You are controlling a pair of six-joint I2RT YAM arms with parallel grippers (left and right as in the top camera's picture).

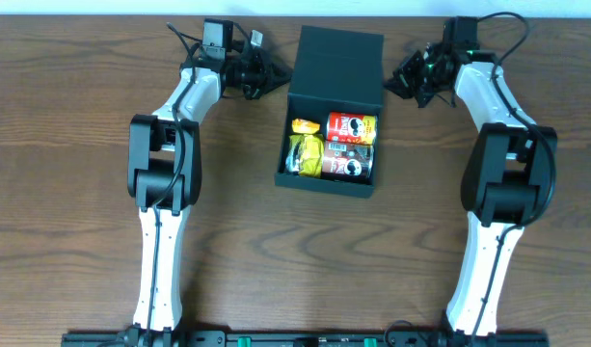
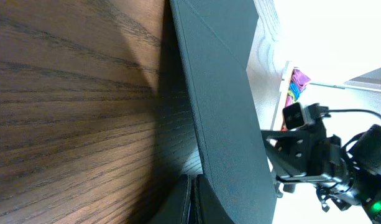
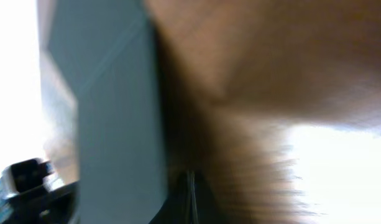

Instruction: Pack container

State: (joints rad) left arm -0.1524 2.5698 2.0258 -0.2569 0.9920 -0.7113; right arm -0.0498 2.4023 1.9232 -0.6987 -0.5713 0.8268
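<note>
2 snack cans (image 1: 351, 126) and yellow packets (image 1: 306, 154) packed; lid (image 1: 338, 60) open.
My left gripper (image 1: 274, 79) and right gripper (image 1: 401, 82), fingers together and empty, flank the lid of the container (image 1: 324, 185), mid-table; closing likely remains.

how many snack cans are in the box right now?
2 visible. A red can lies at the right of the container, on the lid side. A darker can lies beside it, nearer the front wall. Others could be hidden under them or under the yellow packets.
</note>
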